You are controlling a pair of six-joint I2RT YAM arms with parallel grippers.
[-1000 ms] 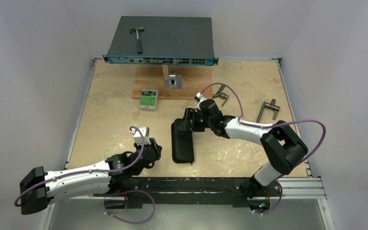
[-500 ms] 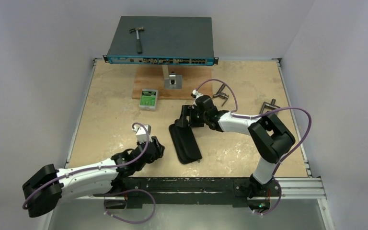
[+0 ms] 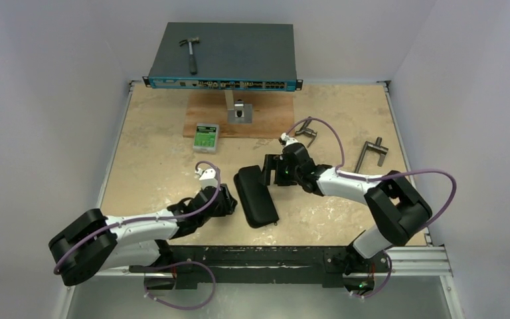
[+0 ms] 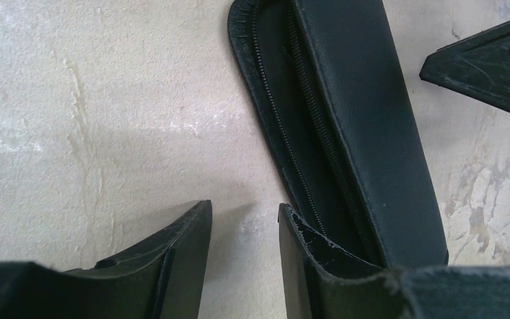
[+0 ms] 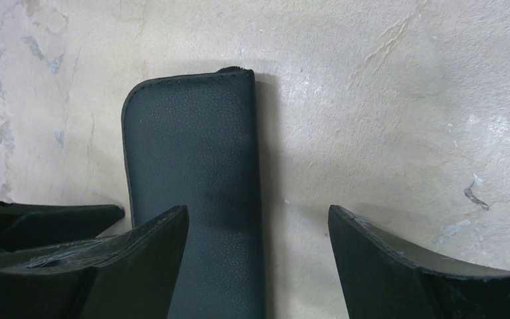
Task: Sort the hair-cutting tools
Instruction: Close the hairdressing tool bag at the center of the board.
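- Black zip case (image 3: 255,198): lies flat at the centre of the counter (image 3: 159,166), with its long axis running from 11 o'clock to 5 o'clock in the top view. The zip runs along its 9 o'clock edge, and its contents cannot be seen
- Left claw (image 3: 231,199): low at the case's 9 o'clock side, jaws apart and gripping nothing. In the left wrist view one finger (image 4: 305,252) sits at the zip edge and the other is over bare counter
- Right claw (image 3: 270,171): at the case's 1 o'clock end, jaws wide apart and gripping nothing. One finger (image 5: 146,252) is over the case's grained face
- Grey T-handle tools (image 3: 370,153): two, at 2 o'clock, well apart from the case
- Hammer (image 3: 190,53): on the network switch (image 3: 239,46) at 12 o'clock
- Green box (image 3: 206,136): at 11 o'clock from the case
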